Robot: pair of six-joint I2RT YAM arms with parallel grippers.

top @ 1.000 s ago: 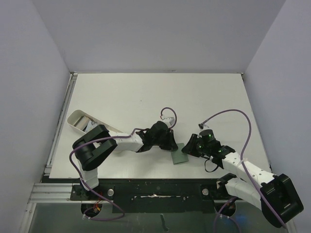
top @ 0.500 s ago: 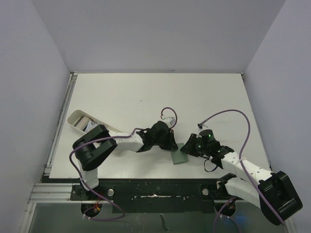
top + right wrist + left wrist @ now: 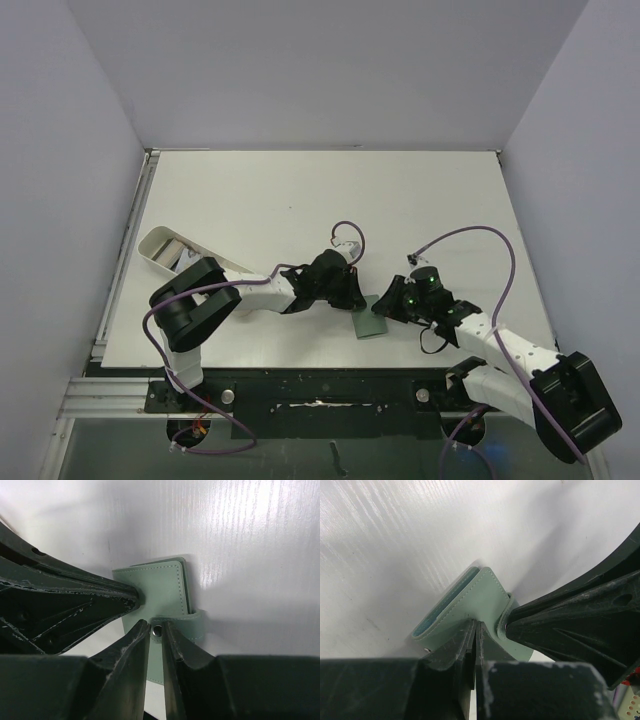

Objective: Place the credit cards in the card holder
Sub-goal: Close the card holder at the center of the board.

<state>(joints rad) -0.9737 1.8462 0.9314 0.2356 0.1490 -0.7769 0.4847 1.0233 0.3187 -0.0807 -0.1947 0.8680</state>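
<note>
Left gripper [image 3: 476, 626]: jaws fully together, nothing between them. The joined tips bear on one edge of the sage-green, stitched, folding card holder [image 3: 472, 597]. Reads as a pin, not a grasp: closed fingers make one stiff point that keeps the light wallet from sliding or lifting.

Right gripper [image 3: 156, 629]: jaws drawn narrow, one finger on each side of the metal stud on the small green snap tab [image 3: 194, 623]. It is pinching the tab end, as far as the wrist view shows. Likely reason: the tab is the only part standing proud of the flat body, so it serves as the handle for pulling the flap open. Whether the snap is already undone, cannot tell.

The grippers meet nose to nose over the holder from opposite sides, one to hold and one to pull.

Card holder: folded, flat on the white table [image 3: 300, 200], near the front edge between the arms. Blue-grey lining shows only as a sliver at one edge, and no slot is exposed.

Step judged: opening the holder, early in the task.

Dark credit cards: not made out in any view. White oblong plastic tray [image 3: 150, 244] lies well apart at the left, contents too small to name.

Risk: the tab slips free, or the holder drags if the pin is light.
</note>
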